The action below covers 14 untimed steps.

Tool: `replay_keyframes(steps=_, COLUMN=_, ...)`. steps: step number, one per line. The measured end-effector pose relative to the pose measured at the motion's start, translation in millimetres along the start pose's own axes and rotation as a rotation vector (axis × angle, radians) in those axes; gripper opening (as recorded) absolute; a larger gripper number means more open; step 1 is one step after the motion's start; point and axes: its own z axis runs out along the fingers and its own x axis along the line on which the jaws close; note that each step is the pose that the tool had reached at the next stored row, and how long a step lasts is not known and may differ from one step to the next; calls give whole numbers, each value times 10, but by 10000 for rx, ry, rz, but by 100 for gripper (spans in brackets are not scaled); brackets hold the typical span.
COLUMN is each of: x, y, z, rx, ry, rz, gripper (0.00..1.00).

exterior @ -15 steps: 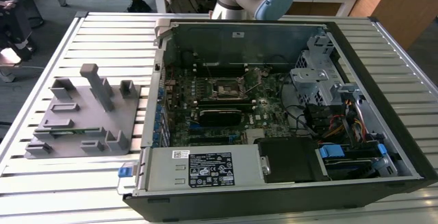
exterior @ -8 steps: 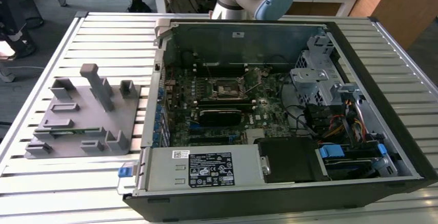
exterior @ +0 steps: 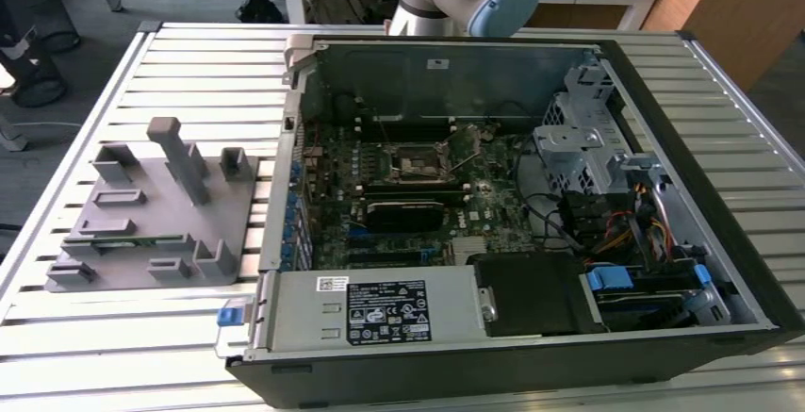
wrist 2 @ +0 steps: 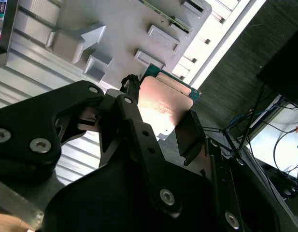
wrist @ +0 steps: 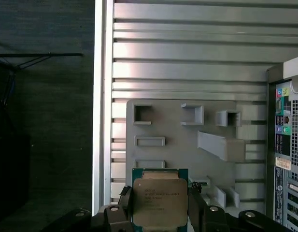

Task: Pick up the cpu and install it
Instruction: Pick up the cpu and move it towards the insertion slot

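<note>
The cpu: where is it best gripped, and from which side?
By two opposite thin edges, one finger on each side, the flat metal top left bare. The cpu is a flat square plate, so only its edges offer parallel faces. The gripper holds it that way above the grey fixture tray.

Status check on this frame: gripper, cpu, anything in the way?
Gripper shut on the cpu, held by opposite edges. Cpu up over the grey fixture tray, not yet in the motherboard socket. Open computer case alongside.
</note>
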Motion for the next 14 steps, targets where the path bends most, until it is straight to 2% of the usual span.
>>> replay_keyframes(steps=4, x=-1, y=0, z=-45, rx=0, ry=-4, rz=0, gripper=54)
replay_keyframes(steps=7, x=-16, y=1, z=-49, rx=-1, ry=-4, rz=1, gripper=54)
replay_keyframes(steps=14, x=-167, y=1, z=-45, rx=0, ry=-3, rz=0, gripper=54)
